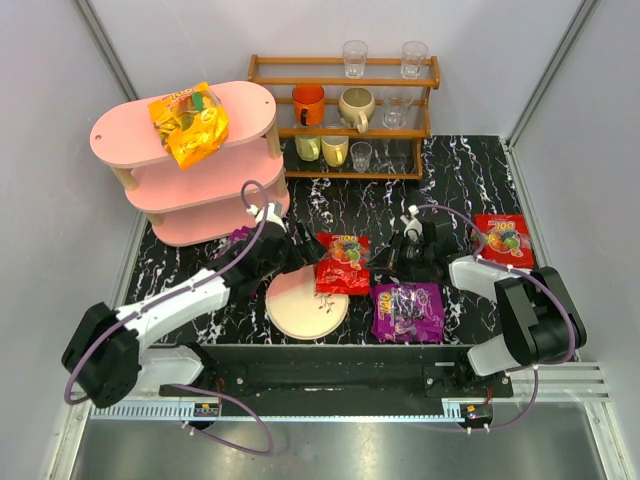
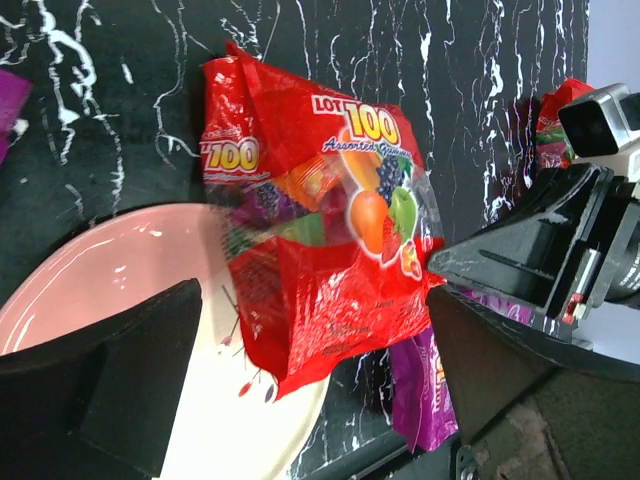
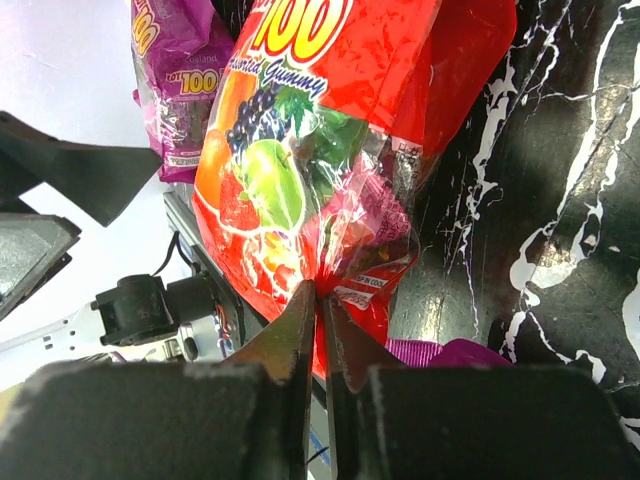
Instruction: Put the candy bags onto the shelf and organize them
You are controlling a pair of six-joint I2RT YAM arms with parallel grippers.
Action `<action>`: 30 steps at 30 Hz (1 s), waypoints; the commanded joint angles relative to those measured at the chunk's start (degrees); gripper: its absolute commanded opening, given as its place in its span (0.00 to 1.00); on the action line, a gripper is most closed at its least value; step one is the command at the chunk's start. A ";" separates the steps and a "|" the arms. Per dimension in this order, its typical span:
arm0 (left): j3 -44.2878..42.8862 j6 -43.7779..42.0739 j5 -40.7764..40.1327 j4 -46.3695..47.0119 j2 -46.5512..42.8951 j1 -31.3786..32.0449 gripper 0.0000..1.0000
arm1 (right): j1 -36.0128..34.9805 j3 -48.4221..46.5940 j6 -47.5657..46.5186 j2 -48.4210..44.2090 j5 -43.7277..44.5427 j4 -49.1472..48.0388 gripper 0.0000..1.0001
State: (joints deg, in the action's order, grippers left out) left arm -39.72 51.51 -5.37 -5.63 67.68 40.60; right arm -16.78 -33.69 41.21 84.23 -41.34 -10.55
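Top view first: the pink shelf (image 1: 185, 165) sits back left with the orange-yellow candy bag (image 1: 188, 125) lying on its top board; a red candy bag is held up by the right gripper in the middle just beside the pink plate; the other bags are down on the black marble table (image 1: 470, 180): a purple bag (image 1: 408, 311) in front of the red one, a second red bag (image 1: 503, 240) off to the right, and a sliver of another purple bag (image 1: 238, 235) peeking out by the left arm; a brown rack (image 1: 345, 115) of mugs and glasses stands at the back. Left wrist view: the left gripper (image 2: 310, 300) is spread wide with nothing in it, hanging over the red candy bag, which reads "LOT 100 Assorted Gummy"; the bag's corner hangs over the plate's rim. Right wrist view: the right gripper (image 3: 318, 295) has its fingers pinched together on that same bag's edge; the purple bag behind also says "LOT 100".
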 commanded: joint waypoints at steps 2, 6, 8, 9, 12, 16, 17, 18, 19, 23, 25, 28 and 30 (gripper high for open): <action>-3.69 2.01 0.79 7.38 6.05 0.71 0.99 | -0.27 -0.50 -0.87 1.03 -2.34 -3.96 0.09; -2.90 2.55 0.53 8.53 8.25 1.76 0.99 | -0.28 -1.37 -0.87 2.08 -2.87 -4.22 0.09; -2.90 2.63 0.36 8.53 8.96 2.20 0.99 | -0.27 -1.55 -0.78 2.78 -3.13 -4.39 0.09; -2.81 2.72 0.27 8.53 9.74 2.64 0.99 | -0.28 -1.55 -0.69 2.96 -3.22 -4.57 0.09; -2.46 3.07 0.62 9.93 11.24 3.26 0.92 | -0.28 -1.64 -0.43 3.58 -3.66 -5.01 0.08; -2.55 3.16 1.15 11.34 13.00 4.31 0.82 | -0.19 -1.64 -0.52 3.93 -3.92 -5.10 0.08; -2.46 3.25 1.06 11.52 13.18 4.57 0.79 | -0.27 -1.64 -0.52 3.93 -3.92 -5.10 0.08; -2.29 3.42 0.97 11.69 13.27 5.10 0.75 | -0.28 -1.55 -0.60 3.84 -3.92 -5.10 0.08; -1.68 3.51 0.80 12.04 13.18 5.36 0.70 | -0.19 -1.55 -0.61 3.84 -3.83 -5.01 0.08; 0.35 5.00 -0.43 13.01 12.30 6.24 0.65 | -0.28 -1.46 -0.17 3.84 -3.75 -5.19 0.07; 1.48 5.44 -1.22 13.18 11.34 7.12 0.64 | -0.19 -1.38 0.18 3.93 -3.75 -5.54 0.07; 3.42 6.67 -4.03 14.32 10.11 9.31 0.65 | -0.36 -1.11 1.41 3.93 -3.83 -6.41 0.07; 5.00 7.99 -7.63 15.20 9.75 11.68 0.65 | -0.28 -0.68 2.99 3.93 -4.01 -7.20 0.05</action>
State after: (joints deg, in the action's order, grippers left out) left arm -37.17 56.69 -6.90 4.67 79.90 48.56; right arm -16.78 -33.74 41.74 87.94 -44.03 -13.98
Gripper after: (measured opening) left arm 0.646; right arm 0.068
